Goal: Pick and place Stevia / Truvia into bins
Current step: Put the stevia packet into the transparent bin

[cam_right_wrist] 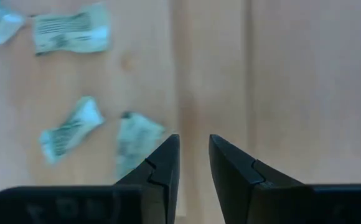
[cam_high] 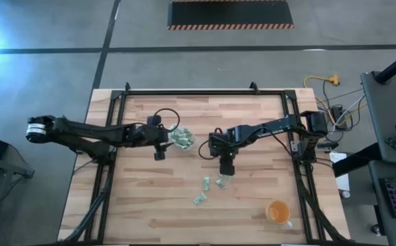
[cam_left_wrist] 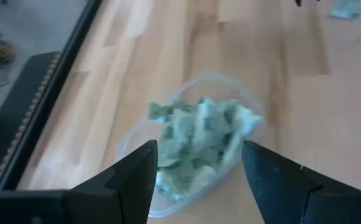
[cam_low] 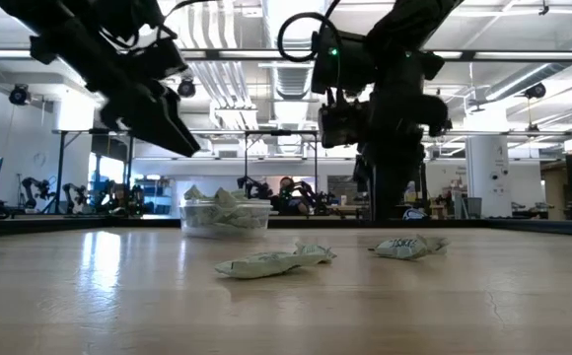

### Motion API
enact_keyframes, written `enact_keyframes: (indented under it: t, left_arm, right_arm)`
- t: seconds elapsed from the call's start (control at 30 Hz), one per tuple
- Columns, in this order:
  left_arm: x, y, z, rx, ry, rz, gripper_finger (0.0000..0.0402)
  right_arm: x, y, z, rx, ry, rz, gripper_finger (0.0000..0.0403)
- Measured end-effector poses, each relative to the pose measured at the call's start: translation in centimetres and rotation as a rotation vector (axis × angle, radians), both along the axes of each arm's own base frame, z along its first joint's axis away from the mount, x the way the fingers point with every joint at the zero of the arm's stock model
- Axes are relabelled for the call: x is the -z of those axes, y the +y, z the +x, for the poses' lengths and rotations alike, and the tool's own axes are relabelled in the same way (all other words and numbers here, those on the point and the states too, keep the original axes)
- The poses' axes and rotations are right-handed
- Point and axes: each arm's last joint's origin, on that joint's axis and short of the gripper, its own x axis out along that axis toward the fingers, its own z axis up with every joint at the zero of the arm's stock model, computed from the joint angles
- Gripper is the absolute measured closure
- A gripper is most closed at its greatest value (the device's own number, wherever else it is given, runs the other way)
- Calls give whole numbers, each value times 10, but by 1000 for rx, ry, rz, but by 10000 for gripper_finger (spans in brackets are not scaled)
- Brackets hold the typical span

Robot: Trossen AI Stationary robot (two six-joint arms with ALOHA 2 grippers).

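Observation:
The bin [cam_high: 181, 139] is a small clear tub at mid-table, filled with pale green Stevia / Truvia packets [cam_left_wrist: 196, 140]; it also shows in the low view [cam_low: 225, 217]. My left gripper [cam_left_wrist: 199, 146] hangs open above the bin's left side [cam_high: 160, 152], with nothing between its fingers. Four loose packets [cam_high: 205, 183] [cam_high: 220, 182] [cam_high: 199, 199] lie flat on the wood, nearer the front edge. Over them my right gripper [cam_high: 227, 169] points steeply down. Its fingers [cam_right_wrist: 194, 140] stand a narrow gap apart over bare wood, beside a packet [cam_right_wrist: 134, 140].
An orange cup [cam_high: 278, 212] stands near the front right corner. A black frame [cam_high: 205, 92] runs along the table's far edge and down both sides. Bare wood lies between the loose packets and the bin.

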Motion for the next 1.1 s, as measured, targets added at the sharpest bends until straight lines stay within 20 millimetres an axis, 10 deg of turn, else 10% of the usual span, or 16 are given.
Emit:
enact_keyframes:
  t: [0.53, 1.1]
  left_arm:
    - [1, -5, -7, 20, 33, -35, 185]
    - [7, -5, -3, 19, 58, -38, 185]
  right_arm:
    - [2, 62, -5, -90, 12, -61, 335]
    - [13, 75, -11, -34, -35, -191, 322]
